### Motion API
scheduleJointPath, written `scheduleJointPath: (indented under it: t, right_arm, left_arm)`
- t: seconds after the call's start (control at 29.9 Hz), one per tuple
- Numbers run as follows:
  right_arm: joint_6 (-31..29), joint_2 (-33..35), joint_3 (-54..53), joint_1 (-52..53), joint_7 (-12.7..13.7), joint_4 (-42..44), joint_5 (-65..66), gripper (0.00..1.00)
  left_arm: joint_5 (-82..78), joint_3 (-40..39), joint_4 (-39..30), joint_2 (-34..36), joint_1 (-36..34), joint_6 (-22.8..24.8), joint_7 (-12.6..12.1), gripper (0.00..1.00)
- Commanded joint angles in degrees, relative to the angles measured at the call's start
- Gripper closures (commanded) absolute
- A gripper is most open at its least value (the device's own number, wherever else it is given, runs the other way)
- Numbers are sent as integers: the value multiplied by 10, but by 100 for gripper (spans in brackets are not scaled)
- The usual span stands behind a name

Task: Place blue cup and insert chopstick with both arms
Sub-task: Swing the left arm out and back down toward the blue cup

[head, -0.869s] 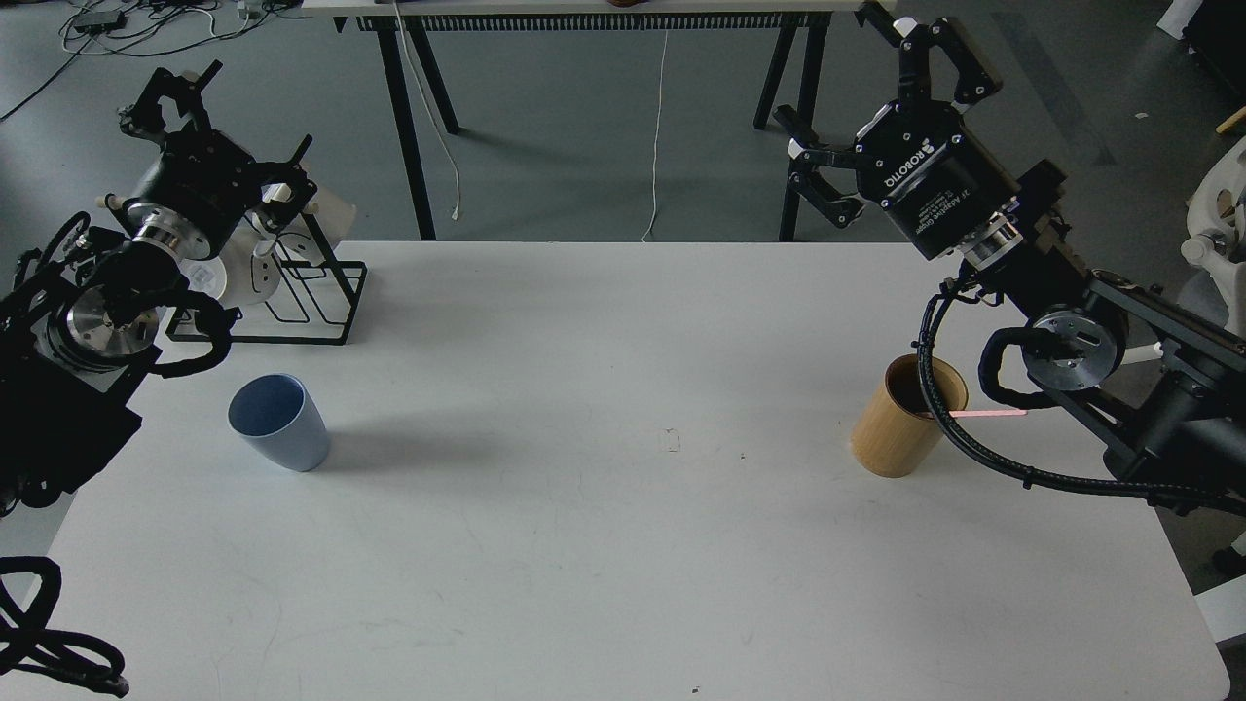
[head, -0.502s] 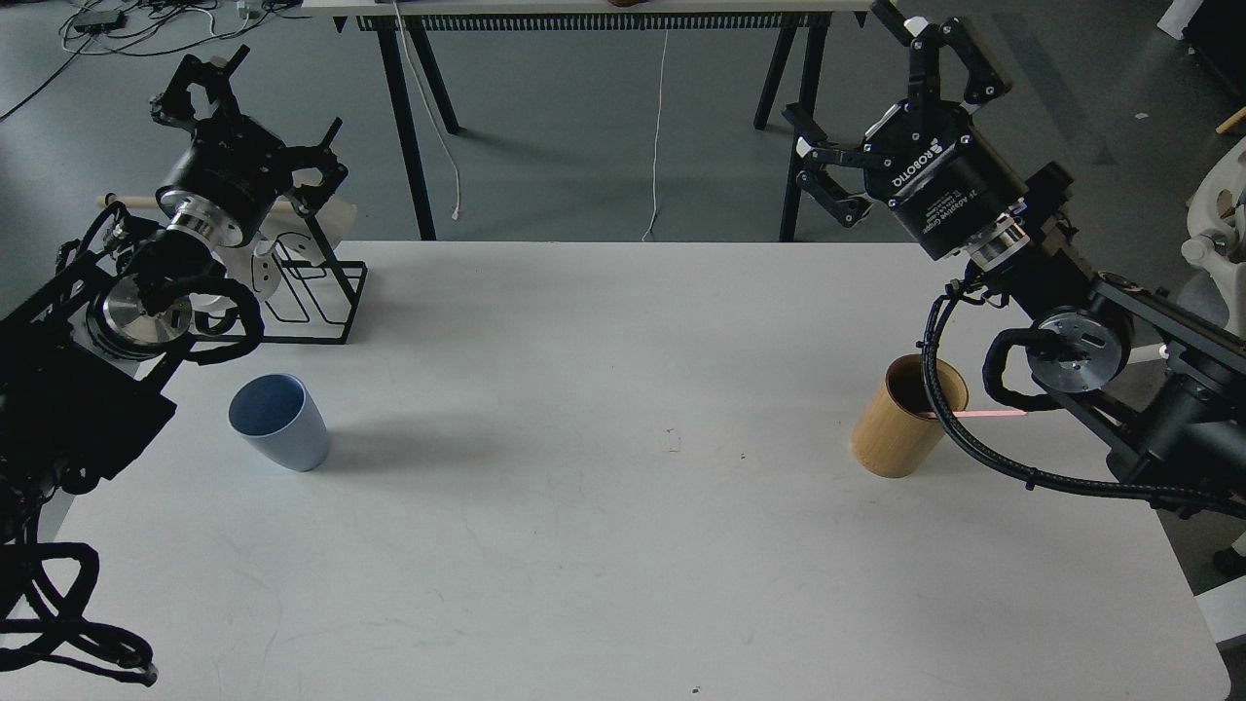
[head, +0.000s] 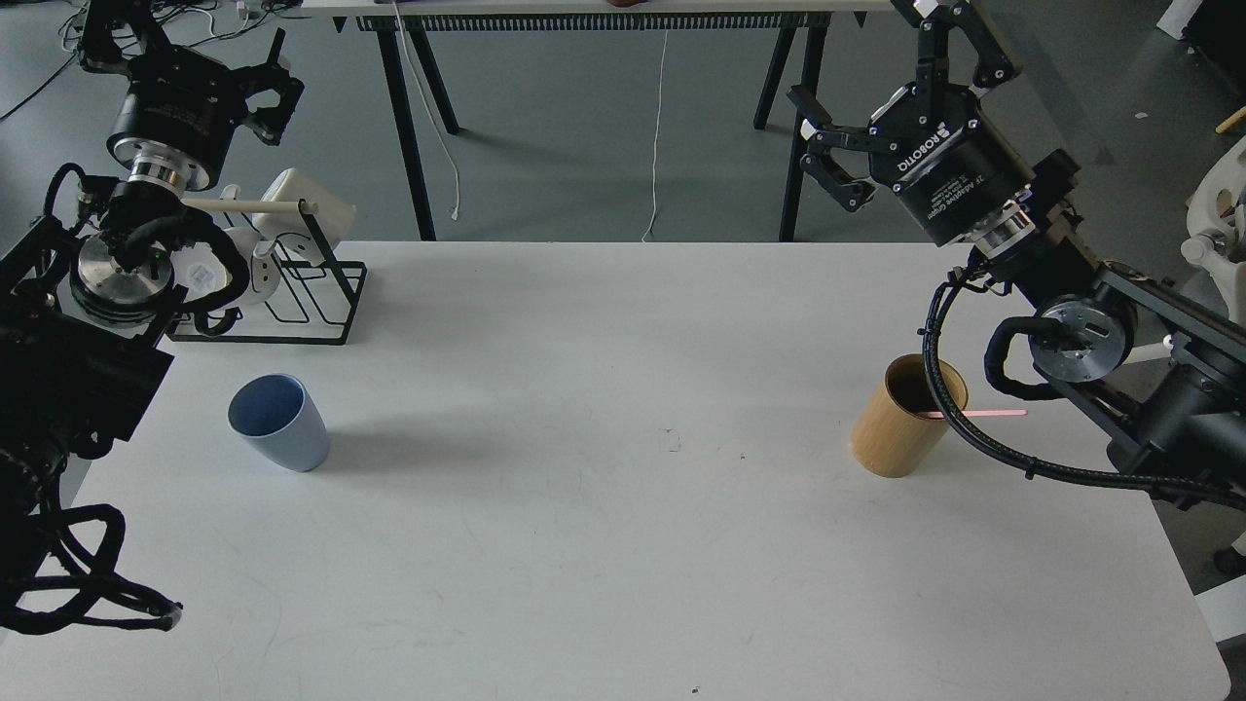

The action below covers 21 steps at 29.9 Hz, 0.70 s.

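A blue cup [head: 278, 423] stands upright on the left of the white table [head: 623, 545]. A round bamboo holder [head: 907, 416] stands at the right. A pink chopstick [head: 978, 413] stands in the holder, sticking out to the right, partly behind my cable. My left gripper [head: 180, 44] is open and empty, raised high at the far left, well above and behind the cup. My right gripper [head: 900, 63] is open and empty, raised at the upper right, above and behind the holder.
A black wire rack [head: 292, 282] with white cups and a wooden bar stands at the table's back left. A trestle table [head: 584, 15] stands behind. My right arm's black cable [head: 959, 428] hangs over the holder's right side.
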State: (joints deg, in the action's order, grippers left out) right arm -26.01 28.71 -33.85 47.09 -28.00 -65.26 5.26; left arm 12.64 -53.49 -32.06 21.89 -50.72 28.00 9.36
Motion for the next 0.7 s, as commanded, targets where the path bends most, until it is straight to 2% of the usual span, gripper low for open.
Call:
scheduleJointPath:
  t: [0.0,0.13,0.3,0.4,0.5,0.57,0.67]
  right_arm:
    - [0,0,-3,-5,0,0,0,1]
    - [1,0,-3,-6,0,3,0,1]
    - [2,0,-5,-6,0,4,0,1]
    - [2,0,-5,-7,0,4,0,1]
    - [4,0,-4,-7,0,5,0,1]
    - [5,0,-4,-7,0,6,0,1]
    - [5,0,-4,-11,0,7,0,1]
  left_arm:
    - [-5,48,-75,51,-15,0,-5,0]
    - [-5,133,-190,147,-71,0,3,0]
    - [-45,281,-242,201,-163,0,9,0]
    - [-129,334,-276,228,-197,0,51,0]
    - [-238,347,-295,249,-198,0,125,0]
    - [-360,349,-298,276,-198,0,165,0]
    - [-535,352,-320,318,-195,0,186,0]
